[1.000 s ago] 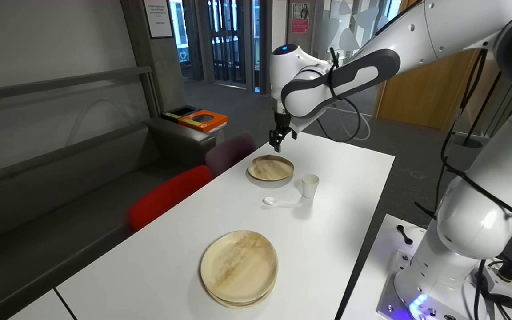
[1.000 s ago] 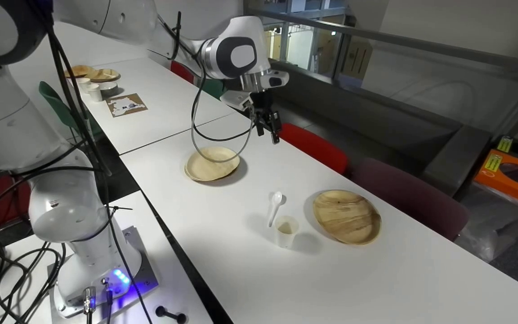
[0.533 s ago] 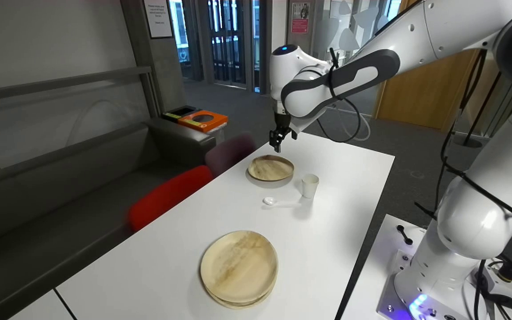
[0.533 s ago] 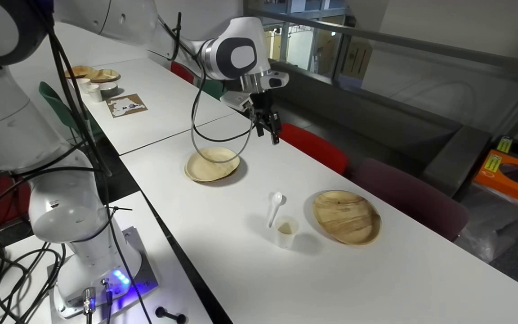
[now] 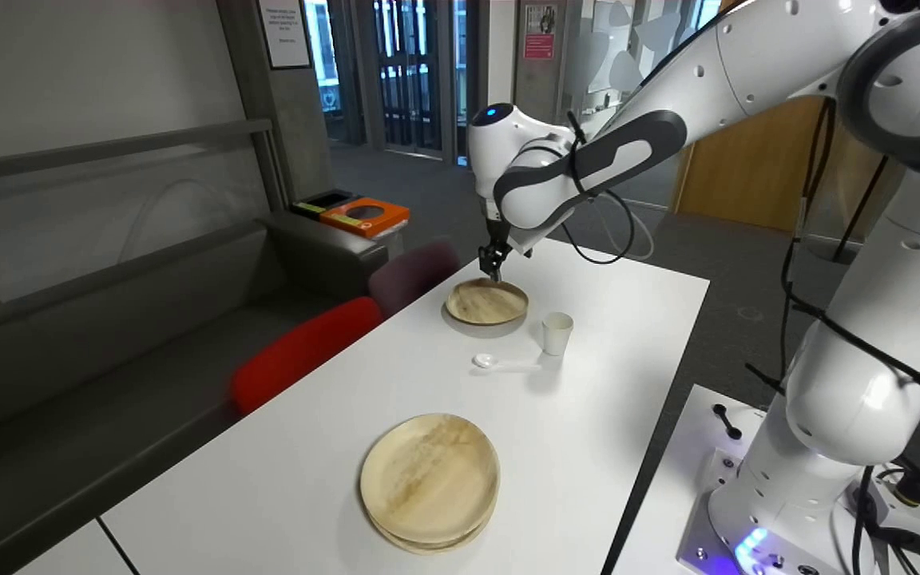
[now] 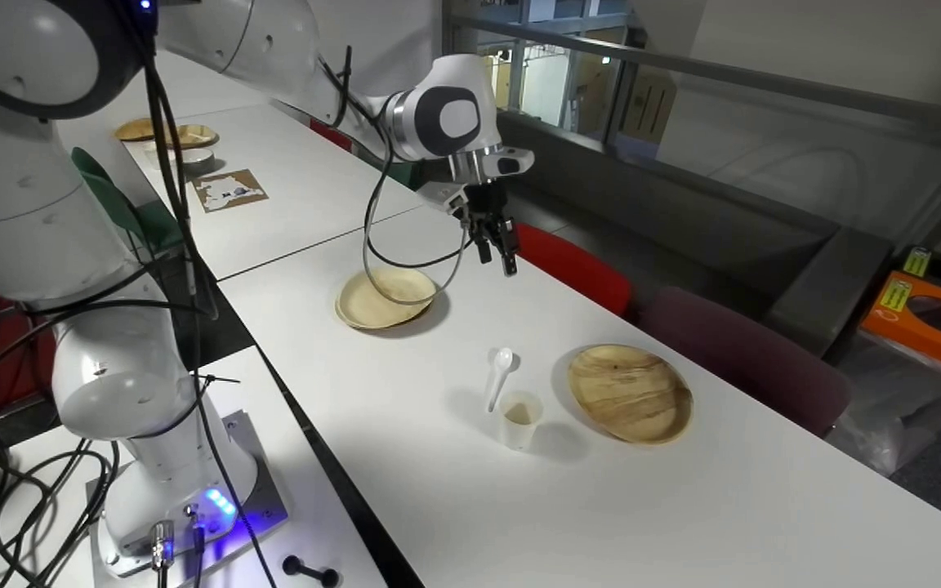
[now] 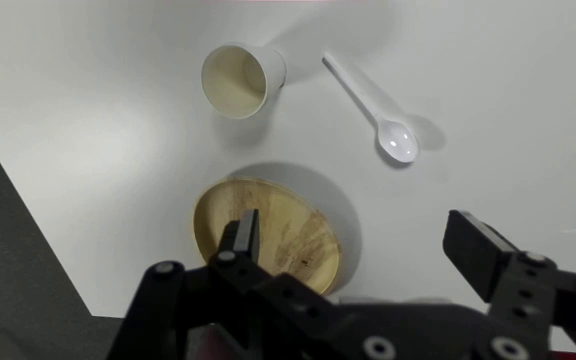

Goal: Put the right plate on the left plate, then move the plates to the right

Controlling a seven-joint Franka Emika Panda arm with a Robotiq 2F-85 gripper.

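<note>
The right plate, a small deep wooden dish with a raised rim, rests on the white table near its far end. In the wrist view this right plate is partly hidden behind a gripper finger. The left plate, paler and flatter, lies apart from it on the same table. A second edge shows beneath the left plate; I cannot tell whether that is another dish. My gripper hangs in the air over the table's couch side, touching neither plate. Its fingers stand wide apart in the wrist view, the gripper open and holding nothing.
Between the plates stand a white cup and a white spoon. A red chair and a dark purple chair line the couch side. Farther back, a brown card lies on another table.
The arm has shifted and dropped slightly: the gripper sits a little lower in both exterior views. Both plates, the cup and the spoon have stayed put.
</note>
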